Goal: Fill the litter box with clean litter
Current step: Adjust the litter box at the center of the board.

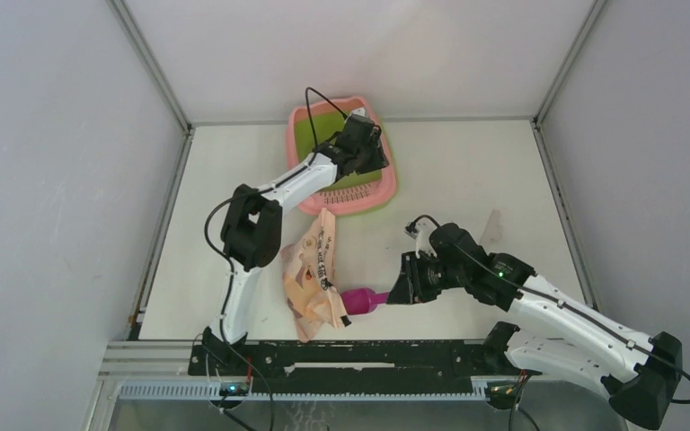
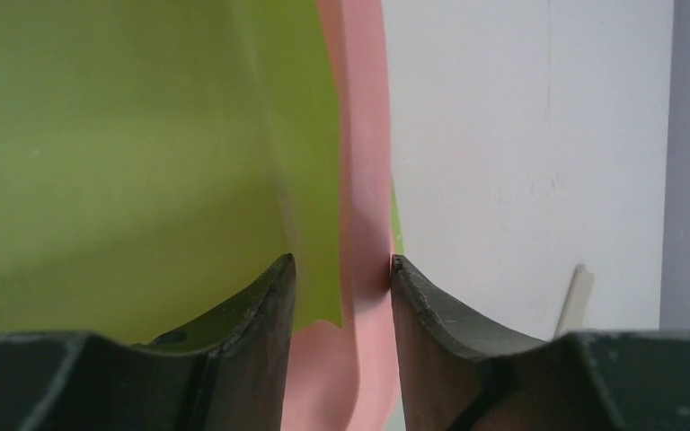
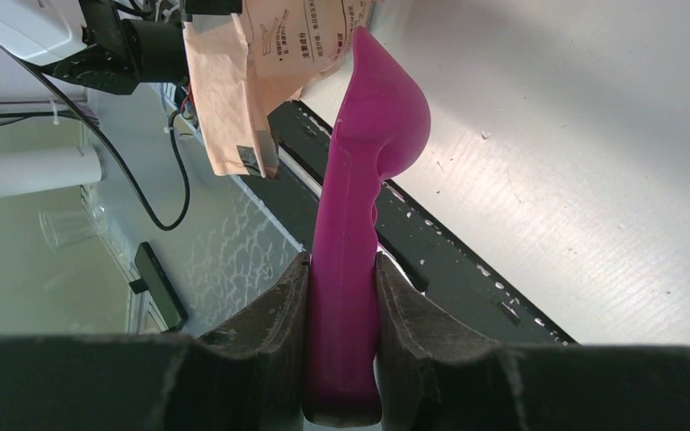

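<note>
Presently the scoop (image 3: 386, 117) is clamped in the right gripper (image 3: 341, 265), apart from the litter box (image 1: 386, 180); the left gripper (image 2: 341, 265) is parted astride its rim. Next, litter must be scooped.

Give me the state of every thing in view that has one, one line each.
litter box: flat on the table, basin looks bare where visible.
left gripper: open, jaws astride the litter box's pink rim.
right gripper: shut on the scoop's handle.
scoop: held by its handle, bowl end toward the bag; load cannot be told.
bag: lying crumpled on the table.
</note>
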